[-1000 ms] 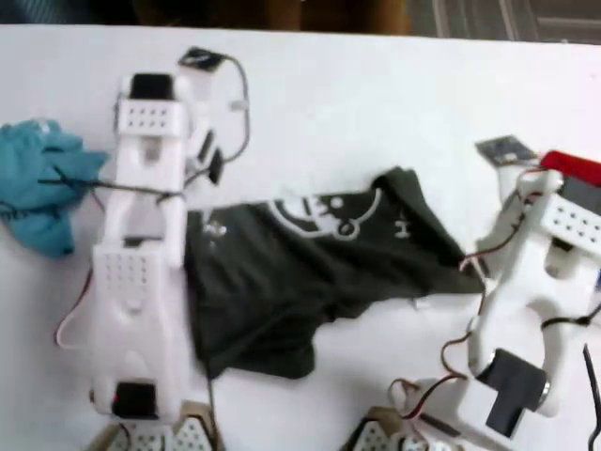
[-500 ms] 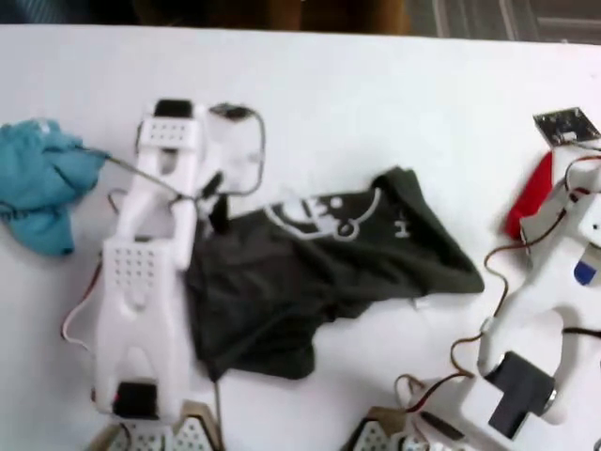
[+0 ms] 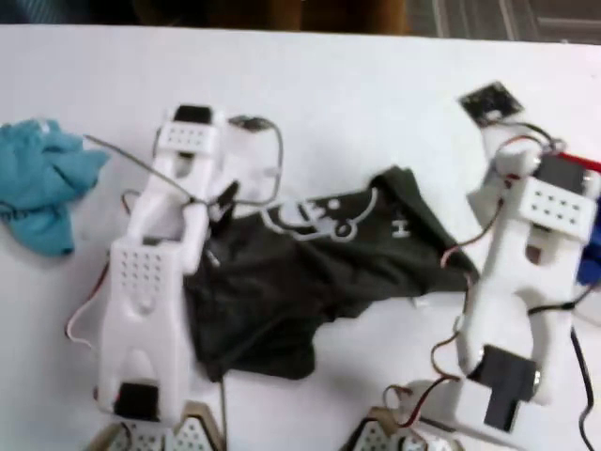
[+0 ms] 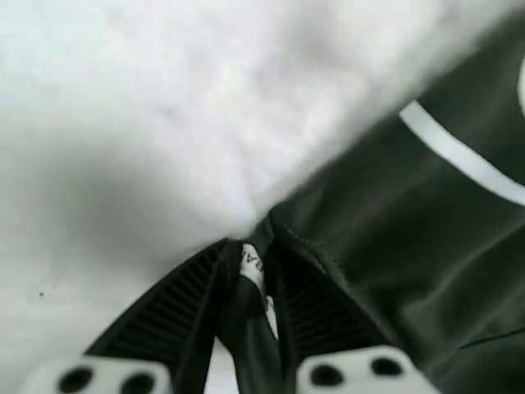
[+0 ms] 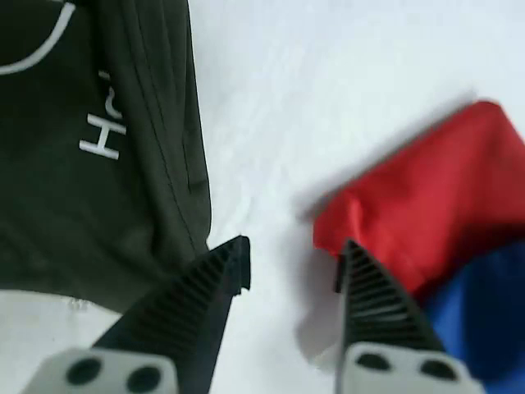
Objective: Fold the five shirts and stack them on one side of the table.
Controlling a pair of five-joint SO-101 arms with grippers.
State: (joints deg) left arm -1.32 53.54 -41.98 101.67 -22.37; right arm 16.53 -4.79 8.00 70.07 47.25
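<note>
Table bare white, nothing stacked | black shirt crumpled mid-table, my fold target | teal shirt bunched beyond left arm | left gripper pinching black hem, probably to lift | right gripper spread wide between hem and red shirt, ready to grab.
</note>
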